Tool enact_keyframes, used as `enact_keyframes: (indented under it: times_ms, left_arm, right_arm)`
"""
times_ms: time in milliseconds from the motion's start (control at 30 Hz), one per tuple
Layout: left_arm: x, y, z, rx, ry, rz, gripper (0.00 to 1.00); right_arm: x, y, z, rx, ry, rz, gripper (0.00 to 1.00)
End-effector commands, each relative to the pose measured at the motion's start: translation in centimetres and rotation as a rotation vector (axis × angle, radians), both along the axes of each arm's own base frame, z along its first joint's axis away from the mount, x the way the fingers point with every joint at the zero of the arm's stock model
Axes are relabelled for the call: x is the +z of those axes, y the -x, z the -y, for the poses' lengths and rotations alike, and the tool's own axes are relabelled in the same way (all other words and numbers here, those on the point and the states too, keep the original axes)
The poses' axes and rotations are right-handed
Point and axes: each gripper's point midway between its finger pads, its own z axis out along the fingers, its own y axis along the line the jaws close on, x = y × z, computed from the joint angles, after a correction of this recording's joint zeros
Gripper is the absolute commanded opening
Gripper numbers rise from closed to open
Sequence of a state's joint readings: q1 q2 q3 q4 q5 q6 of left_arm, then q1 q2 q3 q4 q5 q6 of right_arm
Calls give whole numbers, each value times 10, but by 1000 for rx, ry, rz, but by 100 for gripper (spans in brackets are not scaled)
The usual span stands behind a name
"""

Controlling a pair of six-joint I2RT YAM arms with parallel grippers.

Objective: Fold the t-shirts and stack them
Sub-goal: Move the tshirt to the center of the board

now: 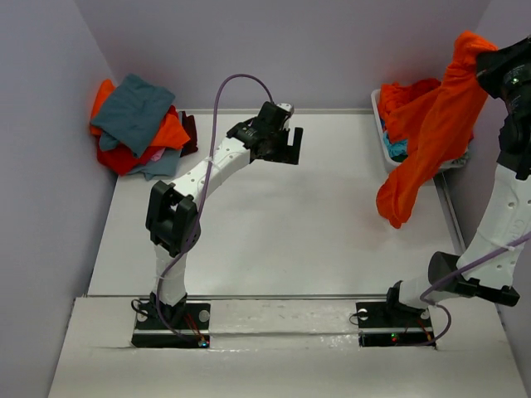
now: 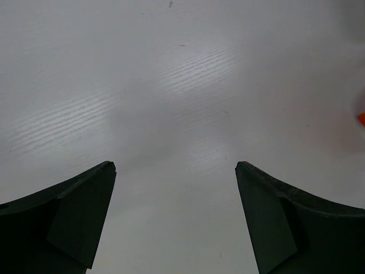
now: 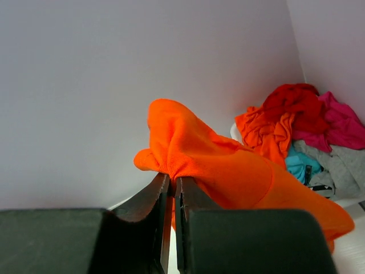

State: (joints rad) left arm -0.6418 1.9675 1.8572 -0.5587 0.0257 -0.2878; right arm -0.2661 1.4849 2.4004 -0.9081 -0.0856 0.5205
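While the right claw (image 3: 173,181) is clenched on a bunched edge of the orange t-shirt (image 3: 228,165), the rest of that shirt hangs below it in a long, twisted drape. I cannot tell whether its lower end touches the table (image 1: 290,224). Just beside and beneath this claw sits the white bin (image 3: 235,132). It holds an unsorted heap: a red shirt (image 3: 293,103), a magenta one (image 3: 342,123), a turquoise one (image 3: 299,162), a grey one (image 3: 336,160) and more orange cloth.

Well apart to the left, the left claw (image 2: 175,165) is spread wide and empty above bare tabletop. Further left of it, on the table's far left corner, lies a loose stack (image 1: 137,124) topped by a teal-grey shirt over orange and red layers.

I judge the task to be partway through. That stack looks like finished work, though untidy. The hanging shirt is not yet laid flat or folded, and the bin's heap is left to do.
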Motion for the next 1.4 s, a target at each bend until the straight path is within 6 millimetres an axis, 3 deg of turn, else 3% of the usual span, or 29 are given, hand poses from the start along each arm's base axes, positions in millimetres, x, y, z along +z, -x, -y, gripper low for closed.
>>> enact_keyframes:
  times_ms: [0,33,100,133,167,233,300,400,433,567,667,700,733,800,867,1000,1067,1133,1200,1267,1333,1367]
  left_arm:
    - [21,2,4,-26,26,40,99]
    - [20,2,6,-30,30,35,99]
    - [21,2,5,-30,29,36,99]
    - [22,2,4,-27,25,40,99]
    - [22,2,3,-25,22,43,99]
    - [21,2,1,-21,13,44,99]
    - [20,3,-2,-18,3,47,99]
    - [20,3,-4,-16,-4,52,99]
    - [19,3,-4,-16,-4,52,99]
    - [14,1,0,-23,-2,36,99]
    - [14,0,4,-28,8,30,99]
    - [15,0,5,-30,11,30,99]
    - [13,-1,6,-31,11,28,99]
    - [11,0,6,-32,12,21,99]
    - [10,0,6,-31,12,19,99]
    - [11,0,9,-37,27,16,99]
    - [17,2,12,-37,28,31,99]
    - [18,2,9,-29,23,38,99]
    - [18,2,0,12,3,46,99]
    - [23,0,-9,52,-6,77,99]
    - [45,-3,-19,96,39,126,99]
    - [42,-2,-25,114,46,122,99]
  right_arm:
    - [-29,-42,17,-45,-33,-61,7]
    - [-73,-67,23,-43,-72,-200,7]
    - [-135,-85,16,10,-154,-404,7]
    - [-161,-95,2,95,-208,-483,7]
    - [-204,-113,4,118,-266,-597,7]
    - [-236,-116,-1,144,-321,-692,7]
    - [-248,-117,0,138,-317,-697,7]
    - [-228,-121,9,106,-262,-620,7]
    - [-213,-121,10,110,-236,-583,7]
    - [-187,-118,-6,203,-230,-525,7]
    - [-217,-111,-20,267,-258,-638,7]
    - [-219,-108,-19,265,-248,-647,7]
    - [-236,-105,-17,253,-249,-694,7]
    - [-245,-93,-25,273,-238,-706,7]
    - [-238,-91,-33,308,-226,-676,7]
    - [-233,-86,-98,479,-81,-715,7]
    - [-239,-79,-156,569,54,-761,7]
    - [-236,-73,-183,610,106,-754,7]
    - [-221,-67,-207,633,132,-718,7]
    - [-203,-66,-212,635,118,-672,7]
    - [-170,-59,-219,661,115,-572,7]
    - [-157,-58,-221,670,111,-527,7]
